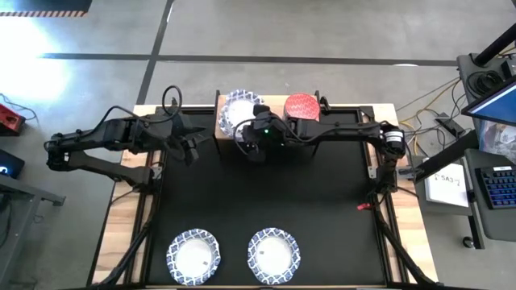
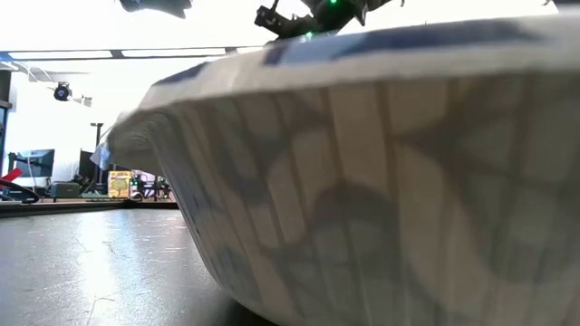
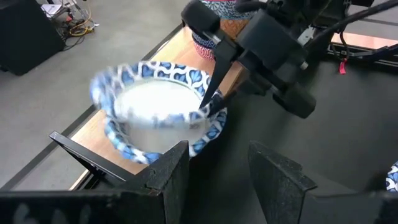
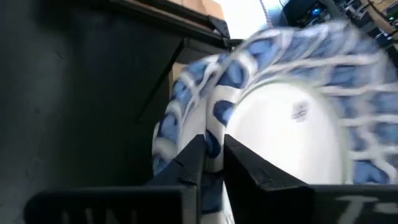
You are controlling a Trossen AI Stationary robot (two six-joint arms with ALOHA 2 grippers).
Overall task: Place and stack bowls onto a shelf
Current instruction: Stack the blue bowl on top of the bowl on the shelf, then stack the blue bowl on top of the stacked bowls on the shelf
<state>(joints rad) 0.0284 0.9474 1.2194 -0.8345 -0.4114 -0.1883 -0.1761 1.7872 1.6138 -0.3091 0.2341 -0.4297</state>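
Observation:
A wide white bowl with a blue-patterned rim is over the left end of the light-wood shelf, in my right gripper, which is shut on its rim. A red bowl sits on the shelf's right part, on top of other small bowls. My left gripper hangs open over the mat just left of the shelf, pointing at the held bowl. Two more wide bowls rest on the mat near its near edge. My right gripper pinches the wide bowl's rim on its near right side, one finger inside the bowl and one outside. The fingers slant down onto it from above. Whether the bowl's foot rests on the shelf I cannot tell.
The black mat covers the table between the shelf and the two near bowls. One near bowl fills the low view. A desk with a keyboard stands beyond the table's right edge.

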